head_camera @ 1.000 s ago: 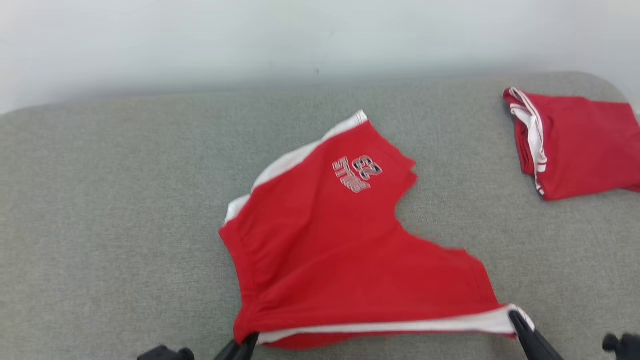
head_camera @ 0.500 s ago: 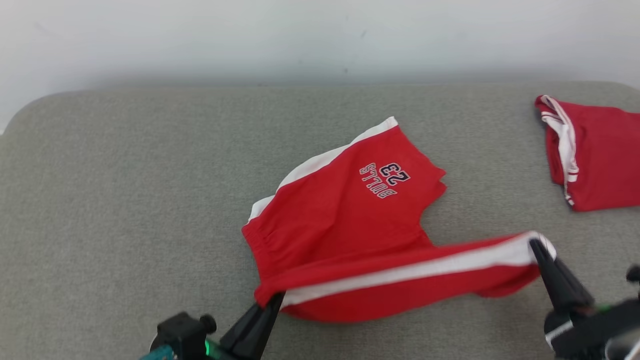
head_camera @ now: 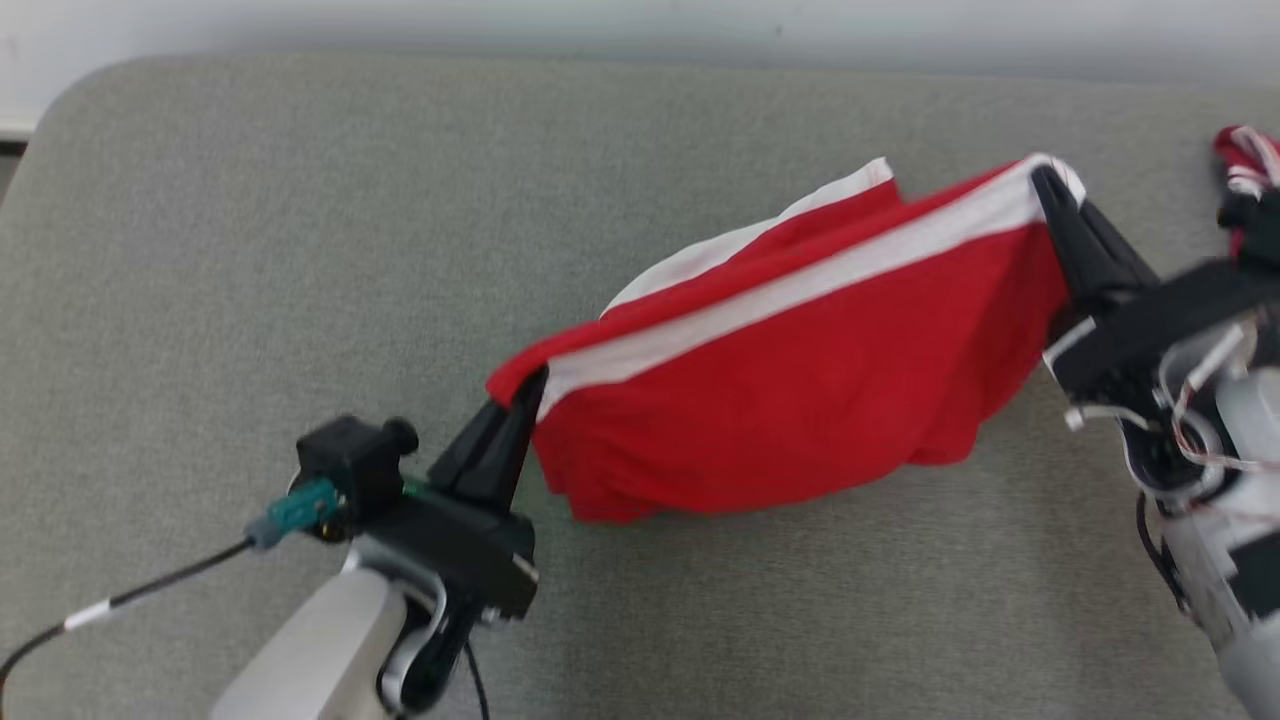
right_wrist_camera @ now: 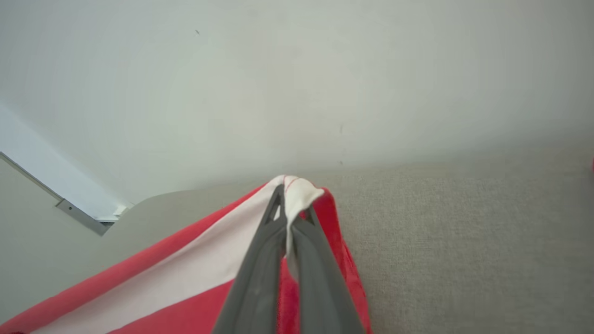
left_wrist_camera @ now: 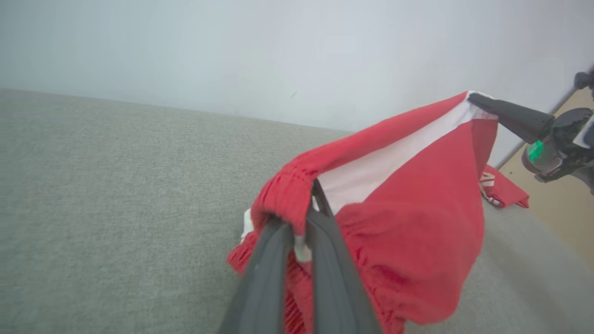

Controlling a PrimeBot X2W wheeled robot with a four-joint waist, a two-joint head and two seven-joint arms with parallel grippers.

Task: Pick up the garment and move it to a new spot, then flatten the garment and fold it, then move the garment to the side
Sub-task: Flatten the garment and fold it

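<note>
- left gripper [head_camera: 522, 405], nearest, low left in the head view; jaws pinched shut on the gathered waistband corner of the garment [head_camera: 800, 400]; left wrist view confirms red cloth clamped between the two fingers
- garment is red shorts with a white side stripe; strung between both grippers along that striped edge; most of it hangs below the stripe in a loose pouch; the bottom of the pouch looks to be touching or just above the grey pad [head_camera: 250, 250], cannot tell which
- right gripper [head_camera: 1048, 185], farther back and to the right; jaws closed on the white corner at the other end of the stripe; right wrist view shows white cloth bunched at the fingertips
- second red garment [head_camera: 1240, 155] at the far right edge of the pad, near the right gripper; looks like a folded piece set aside, apart from the held one
- pale wall [head_camera: 600, 20] behind the pad
- progress, as a judgement: pick-up is done, grip is two-handed and taut along one edge; the fold seems in progress, not finished, since the held edge is not yet laid down over the rest of the garment
- left to do: finish folding it, move it to the side; so well along in the task
</note>
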